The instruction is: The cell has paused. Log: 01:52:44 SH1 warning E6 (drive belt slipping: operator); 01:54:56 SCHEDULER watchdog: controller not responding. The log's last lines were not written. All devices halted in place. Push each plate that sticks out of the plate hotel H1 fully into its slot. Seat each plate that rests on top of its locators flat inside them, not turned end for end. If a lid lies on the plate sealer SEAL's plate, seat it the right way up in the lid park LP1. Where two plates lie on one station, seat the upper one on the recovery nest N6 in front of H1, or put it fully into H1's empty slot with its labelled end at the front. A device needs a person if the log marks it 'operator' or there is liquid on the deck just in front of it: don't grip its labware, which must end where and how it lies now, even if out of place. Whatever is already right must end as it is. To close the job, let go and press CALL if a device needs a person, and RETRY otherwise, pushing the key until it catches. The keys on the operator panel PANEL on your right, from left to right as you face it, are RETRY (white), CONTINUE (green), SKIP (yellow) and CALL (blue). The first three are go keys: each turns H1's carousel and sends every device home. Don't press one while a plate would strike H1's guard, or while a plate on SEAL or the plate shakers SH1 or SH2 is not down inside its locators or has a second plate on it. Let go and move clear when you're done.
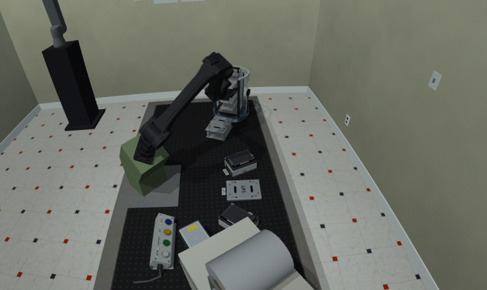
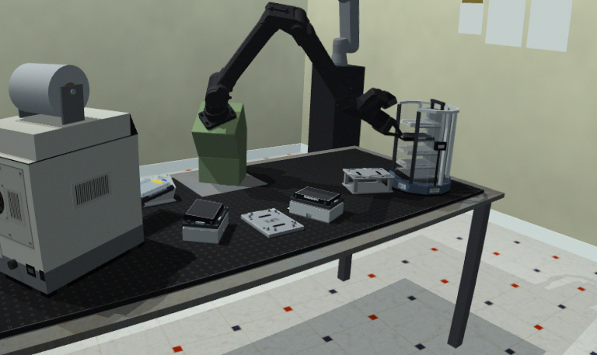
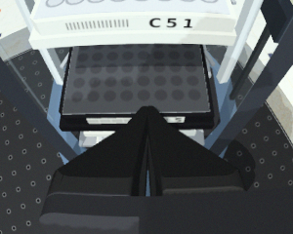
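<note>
My gripper [image 3: 147, 116] [image 2: 399, 134] is shut and empty, its tips at the front edge of a black plate [image 3: 137, 80] [image 2: 417, 137] in the hotel H1 [image 2: 422, 187]. Whether they touch is hard to tell. A white plate marked C51 [image 3: 137, 24] [image 2: 413, 123] is above it. The nest N6 [image 1: 224, 120] [image 2: 380, 172] holds no plate. One black plate [image 1: 240, 158] [image 2: 317, 194] lies on a shaker; another [image 1: 233, 214] [image 2: 203, 210] sits tilted on a second. The lid park LP1 [image 1: 255, 190] [image 2: 256, 220] holds no lid. The panel [image 1: 158, 242] shows four keys.
The beige sealer [image 1: 222, 237] [image 2: 92, 158] with its film roll [image 1: 251, 261] [image 2: 43, 87] stands at the near end. A gridded pale keypad [image 1: 195, 237] with a yellow patch shows beside it, partly hidden. Dark hotel posts [image 3: 264, 93] [image 2: 415, 149] flank my fingers. My green pedestal [image 1: 143, 172] [image 2: 220, 149] stands opposite the stations.
</note>
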Controlling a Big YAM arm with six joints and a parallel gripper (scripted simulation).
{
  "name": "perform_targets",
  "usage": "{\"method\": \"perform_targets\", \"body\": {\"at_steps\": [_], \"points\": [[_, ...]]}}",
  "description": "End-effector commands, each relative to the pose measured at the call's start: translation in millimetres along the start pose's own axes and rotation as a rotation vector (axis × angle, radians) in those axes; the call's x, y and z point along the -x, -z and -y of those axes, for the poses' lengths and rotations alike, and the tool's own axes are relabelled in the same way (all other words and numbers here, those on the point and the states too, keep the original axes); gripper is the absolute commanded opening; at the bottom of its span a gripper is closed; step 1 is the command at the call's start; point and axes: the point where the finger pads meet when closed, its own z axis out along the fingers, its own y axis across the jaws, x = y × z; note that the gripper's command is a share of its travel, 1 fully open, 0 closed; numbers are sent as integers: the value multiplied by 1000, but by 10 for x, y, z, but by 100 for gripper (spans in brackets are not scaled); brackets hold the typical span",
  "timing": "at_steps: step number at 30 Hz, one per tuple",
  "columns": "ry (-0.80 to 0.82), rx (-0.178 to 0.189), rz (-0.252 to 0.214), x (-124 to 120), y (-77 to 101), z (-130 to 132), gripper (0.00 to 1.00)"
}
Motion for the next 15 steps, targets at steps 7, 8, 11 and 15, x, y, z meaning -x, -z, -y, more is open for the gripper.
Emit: {"method": "perform_targets", "body": {"at_steps": [7,8,11,15], "points": [[-7,10,1,86,-162,-84,0],[-7,10,1,89,-166,-85,0],[-7,9,1,88,-172,-80,0],[-6,10,2,107,-187,-91,0]]}}
